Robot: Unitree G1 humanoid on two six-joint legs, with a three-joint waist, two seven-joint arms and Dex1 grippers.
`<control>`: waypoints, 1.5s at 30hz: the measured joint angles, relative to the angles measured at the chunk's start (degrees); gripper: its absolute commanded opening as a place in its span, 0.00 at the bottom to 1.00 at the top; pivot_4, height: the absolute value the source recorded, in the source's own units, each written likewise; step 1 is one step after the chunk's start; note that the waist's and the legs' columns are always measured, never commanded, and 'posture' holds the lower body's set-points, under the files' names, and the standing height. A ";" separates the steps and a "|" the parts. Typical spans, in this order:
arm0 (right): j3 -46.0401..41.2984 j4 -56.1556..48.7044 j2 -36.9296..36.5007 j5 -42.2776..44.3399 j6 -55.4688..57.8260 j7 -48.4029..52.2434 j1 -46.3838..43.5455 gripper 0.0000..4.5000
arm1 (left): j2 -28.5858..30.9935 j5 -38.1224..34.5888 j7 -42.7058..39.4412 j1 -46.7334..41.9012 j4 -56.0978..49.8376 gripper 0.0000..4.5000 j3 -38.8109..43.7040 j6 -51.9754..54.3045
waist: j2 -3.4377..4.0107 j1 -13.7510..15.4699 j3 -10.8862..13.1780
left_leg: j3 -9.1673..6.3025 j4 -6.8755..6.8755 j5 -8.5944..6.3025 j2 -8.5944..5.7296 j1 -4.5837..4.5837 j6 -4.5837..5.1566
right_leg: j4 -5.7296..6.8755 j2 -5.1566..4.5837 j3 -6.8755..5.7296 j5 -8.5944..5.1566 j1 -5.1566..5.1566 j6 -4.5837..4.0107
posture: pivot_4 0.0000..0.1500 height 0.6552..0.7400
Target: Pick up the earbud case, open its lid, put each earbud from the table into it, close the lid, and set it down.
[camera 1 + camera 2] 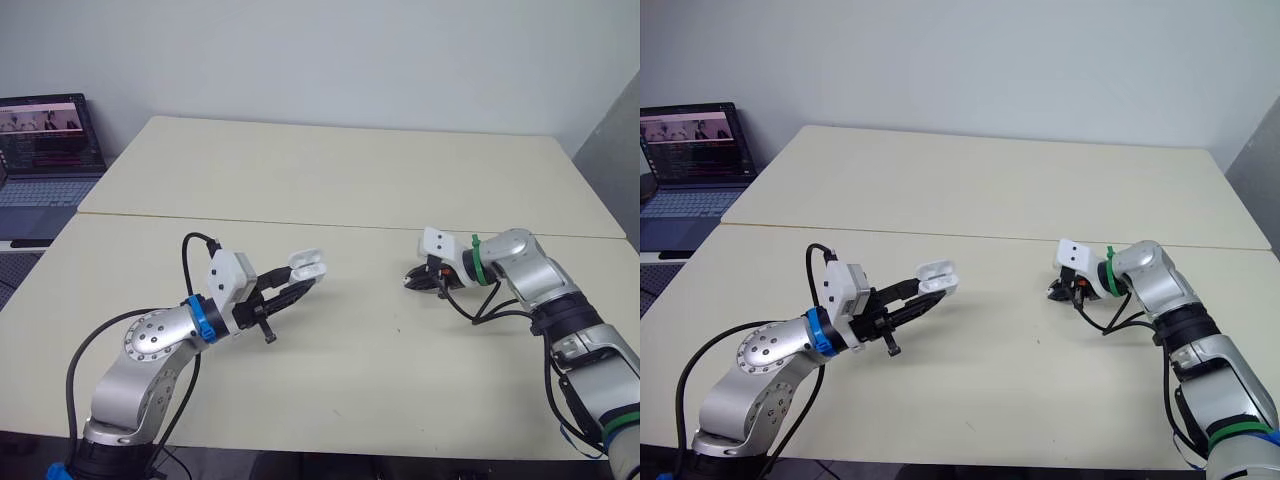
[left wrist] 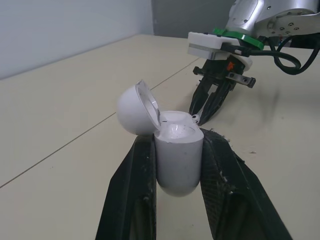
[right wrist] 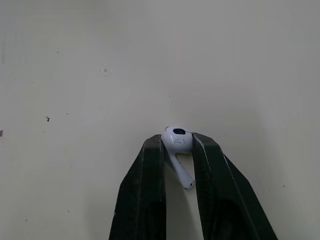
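Left pincer (image 1: 298,283) clamped on case (image 2: 176,160), held above bench (image 1: 350,180), lid (image 2: 135,110) flipped open. Right pincer (image 1: 415,280) pinches one earbud (image 3: 178,141) by its head, stem trailing back between the fingers, low over bench, well apart from case. Step in hand is probably seating this earbud: carry it across, turn stem down over a free socket, lower slowly, release once seated. Keep case steady and clear of lid.
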 measured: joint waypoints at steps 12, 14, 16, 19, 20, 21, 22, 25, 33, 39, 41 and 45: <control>-1.15 -10.99 -17.52 -2.51 -1.02 6.76 8.59 0.09 | -1.00 1.09 -1.64 -0.99 -1.08 0.17 -5.87 -3.19 | 0.23 0.57 0.14 | 0.03 -0.09 -0.03 -0.03 -0.06 0.00 | -0.05 -0.05 -0.01 -0.03 -0.06 -0.03 | 1.00 1.00; -1.70 -11.13 -18.26 -2.93 -1.47 6.10 9.52 0.09 | -1.52 1.33 -1.76 -1.80 -0.83 0.17 -6.77 -3.74 | 0.23 0.39 0.14 | 0.09 -0.05 -0.02 -0.03 -0.01 0.00 | -0.03 -0.04 0.05 -0.03 -0.06 -0.02 | 1.00 1.00; -2.18 -11.33 -18.78 -3.67 -2.29 5.46 10.38 0.25 | -1.71 1.56 -2.10 -2.36 -0.43 0.17 -7.40 -4.02 | 0.24 0.32 0.14 | 0.12 -0.03 -0.02 -0.02 0.09 0.01 | -0.02 -0.02 0.09 -0.06 0.02 0.04 | 1.00 1.00; -2.92 -11.30 -19.58 -4.54 -4.17 4.24 11.36 0.47 | -1.85 1.68 -2.70 -3.06 0.59 0.17 -7.56 -4.80 | 0.24 0.28 0.14 | 0.15 -0.03 -0.02 -0.02 0.20 0.01 | -0.02 -0.02 0.12 -0.10 0.14 0.11 | 1.00 1.00; -3.38 -11.30 -19.79 -4.62 -4.61 3.89 11.74 0.54 | -1.85 1.68 -2.82 -3.14 0.72 0.17 -7.56 -4.99 | 0.24 0.29 0.14 | 0.16 -0.03 -0.02 -0.02 0.20 0.00 | -0.02 -0.02 0.13 -0.10 0.16 0.11 | 1.00 1.00; -3.63 -11.30 -19.81 -4.67 -4.72 3.59 11.88 0.54 | -1.84 1.68 -2.90 -3.14 0.82 0.17 -7.54 -5.13 | 0.24 0.31 0.14 | 0.15 -0.03 -0.02 -0.02 0.20 0.00 | -0.03 -0.03 0.13 -0.10 0.17 0.09 | 1.00 1.00; -3.85 -11.32 -19.80 -4.80 -4.84 3.46 11.96 0.54 | -1.84 1.69 -3.01 -3.14 0.96 0.17 -7.55 -5.25 | 0.23 0.32 0.14 | 0.15 -0.03 -0.02 -0.03 0.19 0.00 | -0.04 -0.03 0.13 -0.09 0.17 0.08 | 1.00 1.00; -3.85 -11.89 -19.78 -5.05 -4.78 3.83 12.10 0.54 | -1.83 1.68 -3.52 -3.14 1.11 0.17 -7.55 -5.60 | 0.24 0.32 0.14 | 0.15 -0.05 -0.02 -0.02 0.20 0.00 | -0.04 -0.03 0.13 -0.06 0.17 0.03 | 1.00 1.00; -3.83 -12.98 -19.15 -6.35 -3.08 5.08 11.73 0.54 | -2.94 1.95 -2.78 -3.25 1.09 0.17 -8.84 -5.65 | 0.24 0.30 0.14 | 0.14 -0.05 -0.02 -0.01 0.21 0.00 | -0.04 -0.02 0.12 -0.08 0.17 0.05 | 1.00 1.00; -3.84 -12.79 -18.20 -6.87 -3.23 5.86 11.51 0.32 | -2.92 1.98 -2.55 -2.37 0.83 0.17 -8.86 -5.65 | 0.23 0.21 0.13 | 0.15 -0.05 -0.02 0.03 0.24 0.00 | -0.04 0.02 0.13 -0.08 0.18 0.05 | 1.00 1.00; -3.82 -12.61 -17.75 -6.83 -3.26 6.38 11.52 0.17 | -2.91 1.98 -2.55 -2.35 0.82 0.17 -8.86 -5.65 | 0.23 0.03 0.13 | 0.16 -0.04 -0.02 0.03 0.34 0.01 | -0.04 0.02 0.13 -0.10 0.29 0.08 | 1.00 1.00; -3.83 -12.32 -17.21 -6.86 -3.13 6.49 11.48 0.09 | -2.86 1.98 -2.67 -2.35 0.75 0.17 -8.87 -5.65 | 0.23 -0.09 0.14 | 0.15 -0.02 -0.02 0.03 0.59 0.00 | -0.04 0.02 0.15 -0.20 0.56 0.22 | 1.00 1.00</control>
